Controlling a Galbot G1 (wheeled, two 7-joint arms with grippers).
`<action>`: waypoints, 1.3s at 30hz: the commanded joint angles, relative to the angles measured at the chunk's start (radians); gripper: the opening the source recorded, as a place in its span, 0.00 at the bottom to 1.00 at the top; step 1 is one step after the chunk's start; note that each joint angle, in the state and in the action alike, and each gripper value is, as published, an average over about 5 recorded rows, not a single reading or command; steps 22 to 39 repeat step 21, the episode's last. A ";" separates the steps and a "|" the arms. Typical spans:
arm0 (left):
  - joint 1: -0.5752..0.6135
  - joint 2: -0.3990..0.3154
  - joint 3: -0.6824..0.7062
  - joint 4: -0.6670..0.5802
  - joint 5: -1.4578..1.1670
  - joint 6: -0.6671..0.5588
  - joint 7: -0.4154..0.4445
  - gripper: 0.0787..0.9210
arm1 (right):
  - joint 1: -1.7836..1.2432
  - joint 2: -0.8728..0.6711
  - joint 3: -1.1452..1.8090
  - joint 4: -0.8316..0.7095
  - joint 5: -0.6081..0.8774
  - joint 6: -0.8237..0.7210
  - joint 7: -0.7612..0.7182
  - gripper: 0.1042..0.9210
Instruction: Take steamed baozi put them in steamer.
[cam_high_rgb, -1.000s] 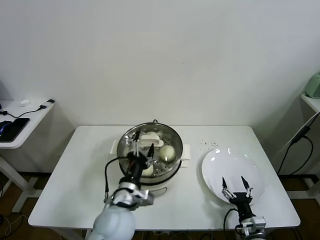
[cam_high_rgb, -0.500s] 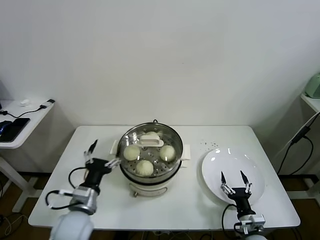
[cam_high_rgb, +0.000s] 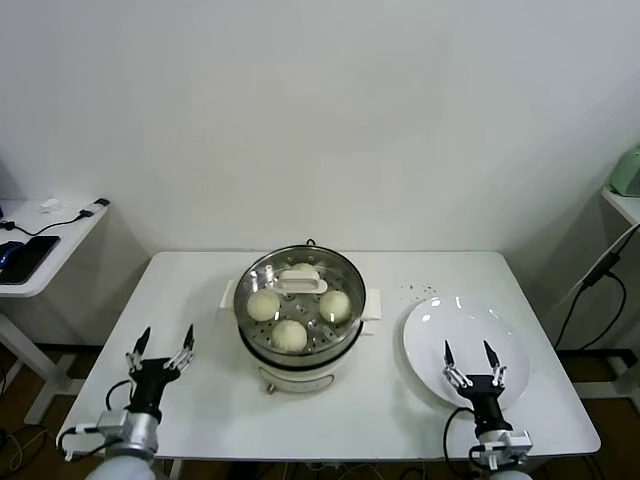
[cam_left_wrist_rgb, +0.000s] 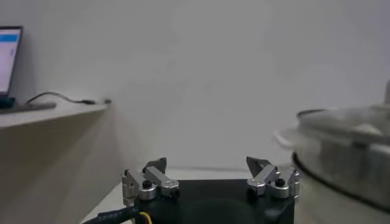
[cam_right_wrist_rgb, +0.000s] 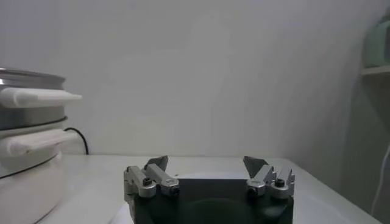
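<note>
The steamer (cam_high_rgb: 345, 275), a shiny steel basket on a white cooker base, stands mid-table. Three steamed baozi lie in it: one (cam_high_rgb: 264, 305) on the left, one (cam_high_rgb: 335, 305) on the right, one (cam_high_rgb: 289, 336) at the front. A fourth baozi (cam_high_rgb: 303, 268) shows partly behind a white bar at the back. My left gripper (cam_high_rgb: 165, 338) is open and empty near the table's front left, well clear of the steamer (cam_left_wrist_rgb: 347, 131). My right gripper (cam_high_rgb: 467, 350) is open and empty over the front of the white plate (cam_high_rgb: 450, 315). Both wrist views show the open left gripper (cam_left_wrist_rgb: 207, 163) and right gripper (cam_right_wrist_rgb: 206, 161) holding nothing.
A white side table (cam_high_rgb: 50, 245) with a dark device and cables stands to the far left. A shelf with a pale green appliance (cam_high_rgb: 628, 170) is at the far right, with a black cable (cam_high_rgb: 590, 285) hanging below it. The steamer's handles (cam_right_wrist_rgb: 36, 97) jut out to the left and right.
My left gripper has drawn back from over the steamer to the table's front left, leaving the baozi under a clear lid in the basket. The right gripper has hardly moved.
</note>
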 joint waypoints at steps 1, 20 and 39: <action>0.028 0.003 -0.004 0.162 -0.020 -0.173 0.017 0.88 | 0.000 0.003 -0.001 -0.005 0.015 0.008 0.001 0.88; 0.046 0.000 0.014 0.117 -0.001 -0.175 0.037 0.88 | -0.013 0.003 0.000 -0.005 0.013 0.015 -0.001 0.88; 0.046 0.000 0.014 0.118 -0.001 -0.175 0.036 0.88 | -0.013 0.003 0.000 -0.004 0.014 0.015 -0.001 0.88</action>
